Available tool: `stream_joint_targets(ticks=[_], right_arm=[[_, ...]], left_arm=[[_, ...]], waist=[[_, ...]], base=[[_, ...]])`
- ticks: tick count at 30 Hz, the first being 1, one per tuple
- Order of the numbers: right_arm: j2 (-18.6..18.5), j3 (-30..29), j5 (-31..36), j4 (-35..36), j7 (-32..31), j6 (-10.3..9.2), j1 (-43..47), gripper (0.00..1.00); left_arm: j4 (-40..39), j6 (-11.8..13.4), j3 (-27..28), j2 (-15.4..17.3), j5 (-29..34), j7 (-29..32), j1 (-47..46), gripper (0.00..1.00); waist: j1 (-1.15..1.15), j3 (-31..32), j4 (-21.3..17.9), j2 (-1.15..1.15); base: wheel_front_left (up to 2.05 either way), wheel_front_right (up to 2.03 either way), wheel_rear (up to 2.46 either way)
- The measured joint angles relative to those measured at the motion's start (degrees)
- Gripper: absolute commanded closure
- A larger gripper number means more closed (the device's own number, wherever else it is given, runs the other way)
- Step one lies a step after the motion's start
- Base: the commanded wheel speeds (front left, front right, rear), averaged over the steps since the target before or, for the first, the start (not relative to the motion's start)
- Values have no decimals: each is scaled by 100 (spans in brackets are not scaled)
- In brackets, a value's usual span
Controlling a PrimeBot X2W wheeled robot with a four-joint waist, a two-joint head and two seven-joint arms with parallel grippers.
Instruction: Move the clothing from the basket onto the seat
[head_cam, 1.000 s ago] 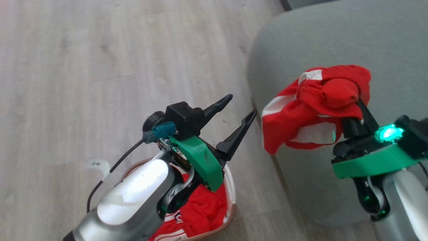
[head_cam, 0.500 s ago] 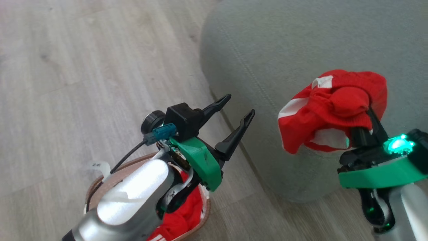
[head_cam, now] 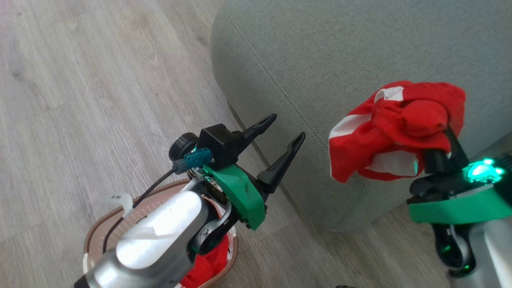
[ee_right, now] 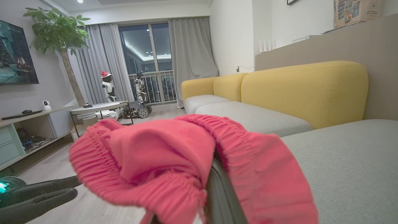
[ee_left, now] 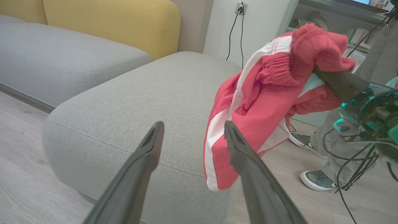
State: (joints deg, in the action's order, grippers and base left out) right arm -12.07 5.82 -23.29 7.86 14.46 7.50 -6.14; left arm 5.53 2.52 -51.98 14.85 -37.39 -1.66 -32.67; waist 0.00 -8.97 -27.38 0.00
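Note:
My right gripper (head_cam: 440, 134) is shut on a bunched red garment (head_cam: 396, 124) with white stripes, held in the air over the front corner of the grey seat (head_cam: 320, 60). The cloth drapes over its fingertips and hides them. The left wrist view shows the garment (ee_left: 258, 105) hanging beside the seat (ee_left: 133, 93). The right wrist view has its elastic waistband (ee_right: 174, 152) folded over one dark finger (ee_right: 221, 193). My left gripper (head_cam: 289, 127) is open and empty above the floor. The basket (head_cam: 105, 226) sits under my left forearm with more red clothing (head_cam: 206, 266) inside.
Pale wood floor (head_cam: 80, 100) spreads to the left of the seat. A yellow sofa back (ee_right: 304, 90) rises behind the grey cushions. A person's shoes (ee_left: 317, 180) and trouser legs stand on the floor close behind my right arm. A side table (ee_right: 99, 109) stands far off.
The head camera has swung right, so seat and basket slide left in the picture. My right gripper now carries the garment further over the seat's corner. The left gripper stays open.

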Motion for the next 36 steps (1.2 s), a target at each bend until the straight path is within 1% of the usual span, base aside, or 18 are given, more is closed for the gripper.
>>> stream_joint_targets(ticks=[2, 4, 8, 12, 17, 24, 25, 29, 32, 36], right_arm=[[-22, -56, -108, -1, 0, 0, -40, 100], [-120, -154, -237, -56, -1, 0, -133, 100], [-349, -366, -631, -359, -87, 0, -671, 100], [-689, -528, -975, -920, -168, 0, -1384, 100], [-1055, -471, -1278, -1802, -270, 0, -2290, 100], [-1421, -300, -1461, -2742, -248, 0, -3522, 100], [-1421, -300, -1461, -2742, -248, 0, -3522, 100], [-1618, -270, -1432, -3356, -164, 0, -4001, 100], [-1680, -291, -1245, -3868, -96, 0, -4290, 100], [-1700, -343, -1177, -4365, -36, 0, -4639, 100]], left_arm=[[-3, 2, -14, 4, 2, 3, -9, 0], [-21, 1, -25, 19, 40, 8, -44, 0], [-78, 1, -41, 55, 41, 58, -180, 0], [-167, 3, -41, 110, 46, 136, -276, 0], [-278, 1, -82, 187, 134, 324, -462, 0], [-524, -5, -102, 252, 249, 591, -861, 0], [-524, -5, -102, 252, 249, 591, -861, 0], [-603, -34, -112, 267, 303, 694, -1084, 0], [-654, -66, -118, 263, 303, 766, -1206, 0], [-702, -105, -135, 230, 341, 772, -1373, 0]], waist=[[0, -30, -4, 0], [0, -82, -5, 0], [0, -212, 34, 0], [0, -401, 104, 0], [0, -735, 204, 0], [1, -1318, 398, 0], [1, -1318, 398, 0], [1, -1664, 532, 0], [1, -1915, 646, 0], [2, -2210, 812, 0]], base=[[0, 0, 0], [0, 0, 0], [0, 0, 0], [0, 0, 0], [0, 0, 0], [0, 0, 0], [0, 0, 0], [0, 0, 0], [0, 0, 0], [0, 0, 0]])
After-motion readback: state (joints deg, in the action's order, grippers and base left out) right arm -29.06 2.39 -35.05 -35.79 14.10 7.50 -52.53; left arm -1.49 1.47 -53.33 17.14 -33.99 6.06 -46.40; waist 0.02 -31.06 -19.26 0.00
